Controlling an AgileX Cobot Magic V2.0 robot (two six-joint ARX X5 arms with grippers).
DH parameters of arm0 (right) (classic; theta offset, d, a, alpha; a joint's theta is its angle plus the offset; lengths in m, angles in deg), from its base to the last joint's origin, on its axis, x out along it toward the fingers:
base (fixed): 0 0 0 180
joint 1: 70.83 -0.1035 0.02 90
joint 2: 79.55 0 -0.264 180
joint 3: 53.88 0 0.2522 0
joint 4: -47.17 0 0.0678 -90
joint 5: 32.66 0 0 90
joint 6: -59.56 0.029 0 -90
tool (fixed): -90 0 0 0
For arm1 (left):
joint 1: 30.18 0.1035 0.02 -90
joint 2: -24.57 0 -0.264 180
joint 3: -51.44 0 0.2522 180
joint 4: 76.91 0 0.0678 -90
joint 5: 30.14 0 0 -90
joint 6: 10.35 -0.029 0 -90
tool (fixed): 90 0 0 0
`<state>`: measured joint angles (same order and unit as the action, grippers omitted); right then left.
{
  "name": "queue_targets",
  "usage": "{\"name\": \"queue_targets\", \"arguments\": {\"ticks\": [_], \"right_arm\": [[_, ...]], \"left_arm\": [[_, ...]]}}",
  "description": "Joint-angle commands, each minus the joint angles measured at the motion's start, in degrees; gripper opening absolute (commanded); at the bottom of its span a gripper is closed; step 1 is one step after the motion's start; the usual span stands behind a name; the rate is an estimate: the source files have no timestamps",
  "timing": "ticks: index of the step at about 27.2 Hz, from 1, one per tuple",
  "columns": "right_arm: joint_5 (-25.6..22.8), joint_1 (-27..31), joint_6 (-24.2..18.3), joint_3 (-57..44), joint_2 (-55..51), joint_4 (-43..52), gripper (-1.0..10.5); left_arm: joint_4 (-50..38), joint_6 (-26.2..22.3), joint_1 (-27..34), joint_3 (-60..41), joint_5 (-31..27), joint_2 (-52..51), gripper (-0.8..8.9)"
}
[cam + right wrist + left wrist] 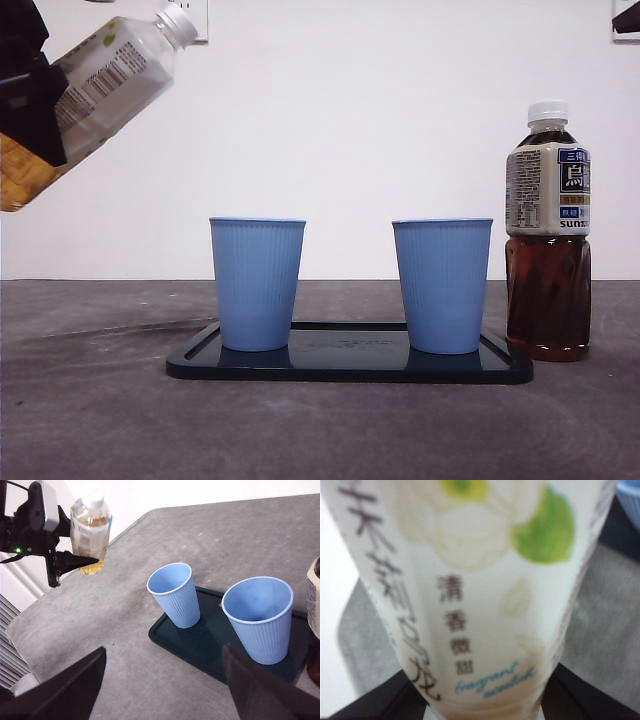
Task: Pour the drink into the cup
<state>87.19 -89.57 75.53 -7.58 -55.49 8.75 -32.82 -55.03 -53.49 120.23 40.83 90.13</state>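
Grey and faintly mottled, the surface (100, 420) carries a dark tray (350, 362) around its middle. Two blue ribbed cups stand upright on it: the left cup (257, 284) and the right cup (442, 286), well apart from each other, both empty as seen from the right wrist view. Just beside the tray's right end stands a capped bottle of dark tea (548, 232), upright on the surface. The right gripper (162, 690) hangs above the near side of the surface with its jaws spread, grasping nothing. High at the left, the left gripper (25, 95) is clenched around a pale-labelled bottle (95, 90), tilted with its white cap (178, 24) pointing up toward the cups, still on.
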Motion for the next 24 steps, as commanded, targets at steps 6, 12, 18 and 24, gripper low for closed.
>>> {"name": "queue_targets", "arguments": {"ticks": [6, 12, 18, 24], "right_arm": [[0.2, -0.3, -1.7, 0.6, 0.1, -0.3, 3.7], [0.1, -0.3, -3.0, 0.6, 0.1, -1.9, 3.7], [0.2, -0.3, -3.4, 0.6, 0.1, -2.3, 3.7], [0.2, -0.3, -4.0, 0.6, 0.1, -2.6, 3.7]], "left_arm": [[0.0, -8.9, -3.1, 2.9, -9.5, 4.1, 2.16], [-0.1, -13.0, -5.8, 4.2, -13.7, 8.3, 2.16], [-0.1, -17.2, -7.5, 6.1, -17.2, 11.7, 2.16], [-0.1, -21.5, -8.6, 8.5, -19.8, 14.7, 2.16]]}}
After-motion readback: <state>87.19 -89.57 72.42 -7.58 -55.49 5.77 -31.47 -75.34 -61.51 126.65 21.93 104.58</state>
